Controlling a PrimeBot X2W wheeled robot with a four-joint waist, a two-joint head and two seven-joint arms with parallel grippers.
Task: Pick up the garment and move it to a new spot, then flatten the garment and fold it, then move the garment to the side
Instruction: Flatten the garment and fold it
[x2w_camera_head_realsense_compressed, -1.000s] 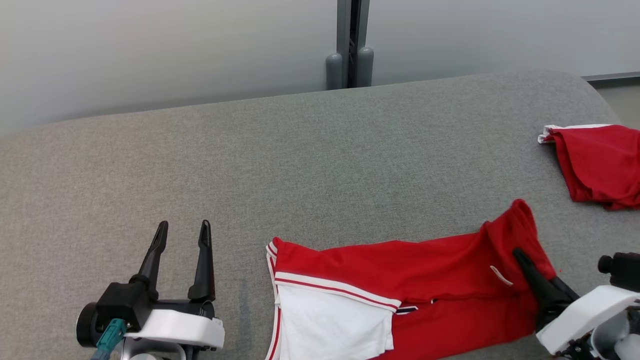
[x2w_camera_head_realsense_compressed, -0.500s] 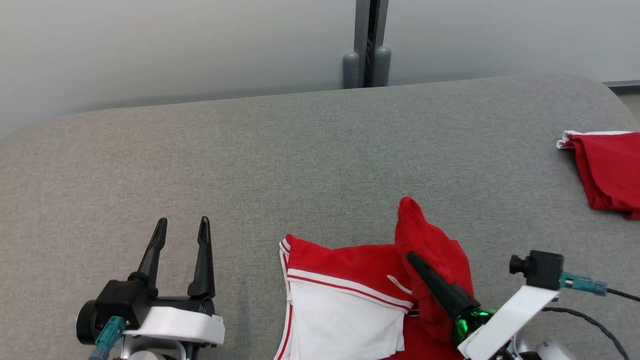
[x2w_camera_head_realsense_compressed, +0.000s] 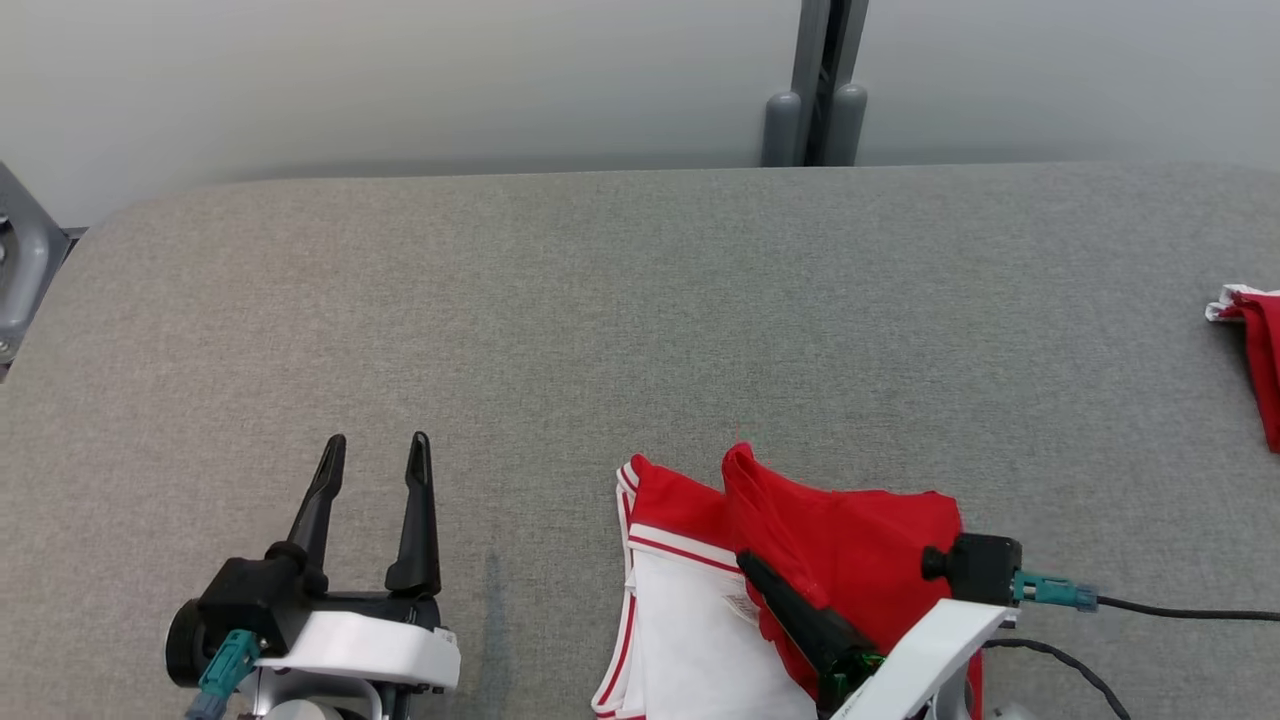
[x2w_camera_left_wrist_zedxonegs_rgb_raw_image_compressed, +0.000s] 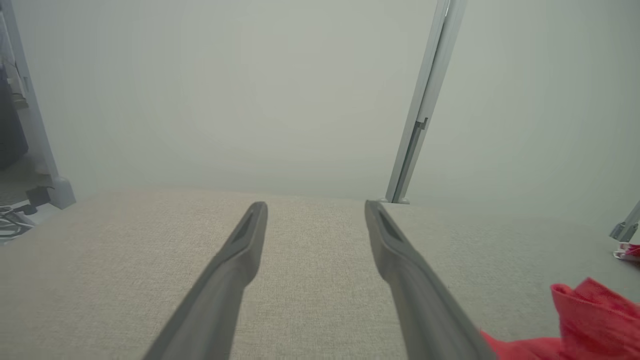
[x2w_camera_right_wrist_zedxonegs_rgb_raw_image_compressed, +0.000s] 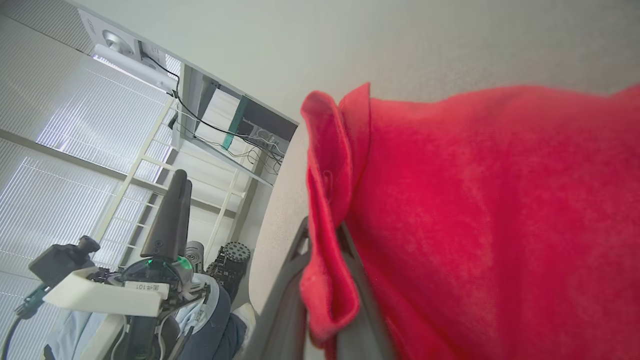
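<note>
Right gripper (x2w_camera_head_realsense_compressed: 752, 566) has carried the red-and-white garment (x2w_camera_head_realsense_compressed: 860, 540) edge leftward, jaws pinching it; left gripper (x2w_camera_head_realsense_compressed: 375, 450) spread, empty; bunched cloth between the tips may slip, skewing the fold

Probably a robotics lab: grey padded worktable (x2w_camera_head_realsense_compressed: 600, 300), frosted partition panels (x2w_camera_head_realsense_compressed: 400, 80), cable-strung rack (x2w_camera_right_wrist_zedxonegs_rgb_raw_image_compressed: 240, 132), blinds (x2w_camera_right_wrist_zedxonegs_rgb_raw_image_compressed: 45, 90).

Garment (x2w_camera_head_realsense_compressed: 850, 530) lies on table (x2w_camera_head_realsense_compressed: 600, 300) right of left gripper (x2w_camera_head_realsense_compressed: 378, 440)

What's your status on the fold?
Right gripper shut on garment edge, red layer draped over white panel. Left gripper open, off the cloth. Second red garment far right, apart.
</note>
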